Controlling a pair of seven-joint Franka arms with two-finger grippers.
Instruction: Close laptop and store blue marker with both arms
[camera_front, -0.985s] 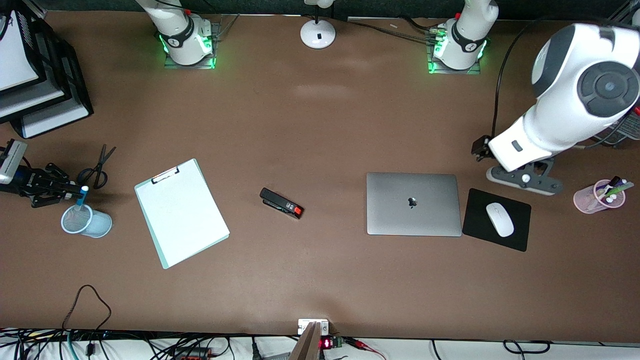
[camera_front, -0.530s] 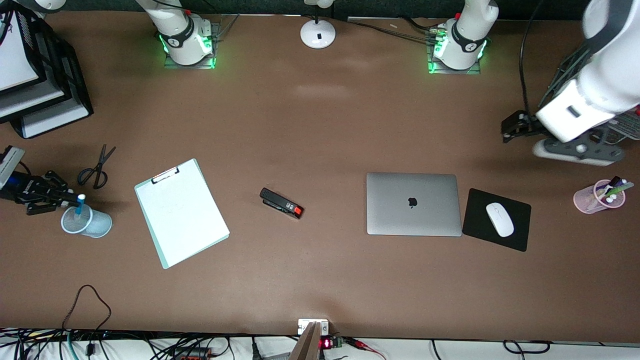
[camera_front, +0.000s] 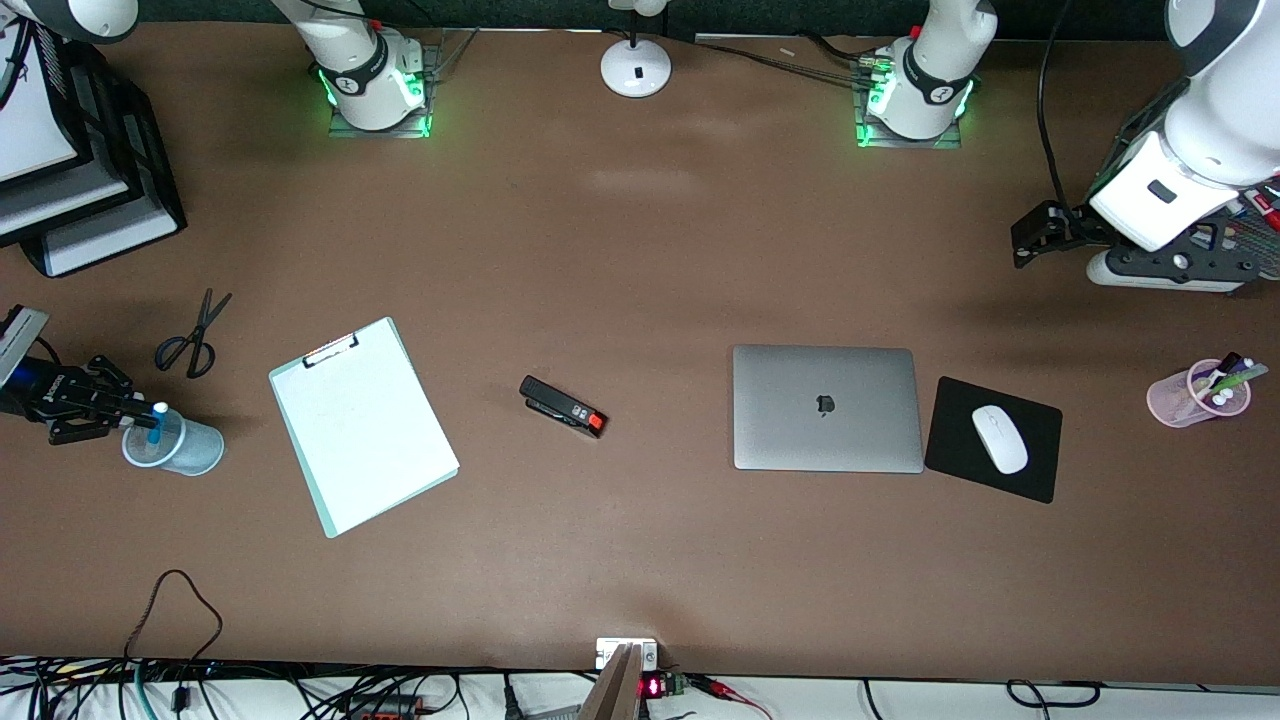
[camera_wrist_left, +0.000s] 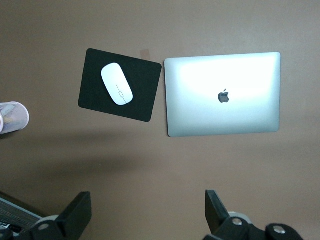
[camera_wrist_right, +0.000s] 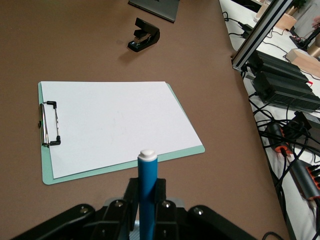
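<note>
The laptop (camera_front: 825, 405) lies shut on the table, lid up with its dark apple logo; it also shows in the left wrist view (camera_wrist_left: 222, 94). My left gripper (camera_front: 1028, 243) hangs open and empty over bare table at the left arm's end, apart from the laptop; its fingertips (camera_wrist_left: 80, 207) stand wide apart. My right gripper (camera_front: 132, 417) is shut on the blue marker (camera_front: 154, 430), which stands upright, white end up, with its lower part inside the light-blue mesh cup (camera_front: 185, 450). In the right wrist view the marker (camera_wrist_right: 147, 185) is clamped between the fingers (camera_wrist_right: 131, 192).
A clipboard (camera_front: 360, 425) with white paper and a black stapler (camera_front: 563, 405) lie between cup and laptop, scissors behind the cup. A black mousepad (camera_front: 1040, 470) with a white mouse (camera_front: 1000, 440) sits beside the laptop. A pink pen cup (camera_front: 1180, 398) and black paper trays (camera_front: 120, 170) stand at the table's ends.
My right gripper has moved the blue marker a little sideways at the mesh cup. My left arm has drawn away from the laptop toward its own end of the table.
</note>
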